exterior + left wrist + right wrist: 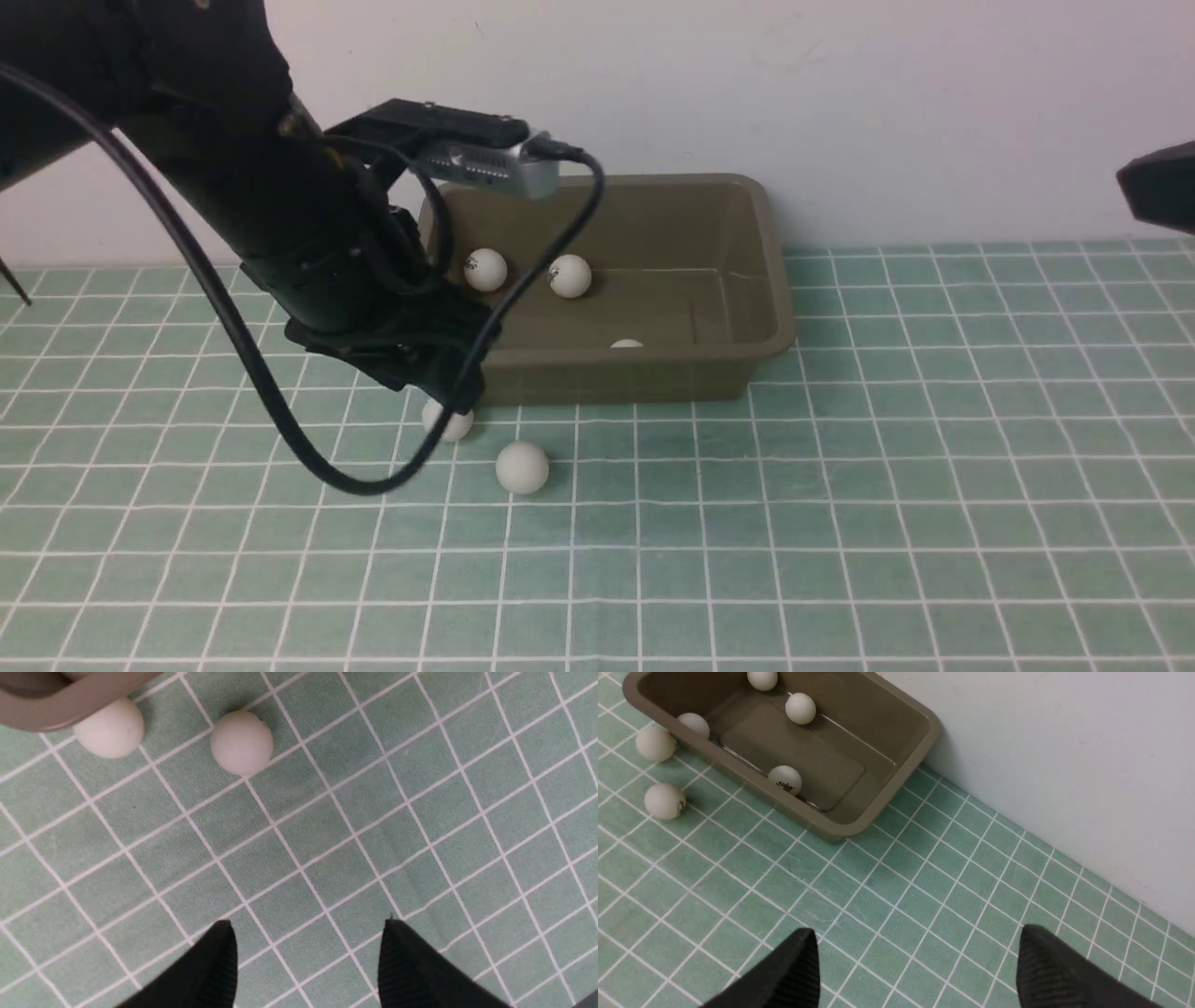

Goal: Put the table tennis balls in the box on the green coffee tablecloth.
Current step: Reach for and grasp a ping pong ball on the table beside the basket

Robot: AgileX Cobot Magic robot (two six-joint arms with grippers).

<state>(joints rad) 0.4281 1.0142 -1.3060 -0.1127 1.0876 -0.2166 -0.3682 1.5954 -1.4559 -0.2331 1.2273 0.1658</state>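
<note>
Your green coffee tablecloth (840, 523) covers the desk from its near edge back to the wall. Nearest you on it, a little left of the desk's middle, one loose ball (522, 467) lies out in the open, apart from everything else. Just beyond it a second loose ball (453, 425) sits close beside the box's near wall at its left corner, partly under the flared rim; you cannot tell whether it touches the wall. Your left pincer (307, 933) hangs over that spot with its jaws apart and nothing between them, and both loose balls lie ahead of its tips. Your right pincer (917, 938) is off toward the desk's right edge, jaws spread wide and holding nothing, with only cloth below it. Behind the loose balls the box (653, 378) stands upright at the desk's far edge, its back against the wall (840, 93). Inside it are four table tennis balls (800, 708): one against the near wall, one by the near left corner, and two toward the far wall.
</note>
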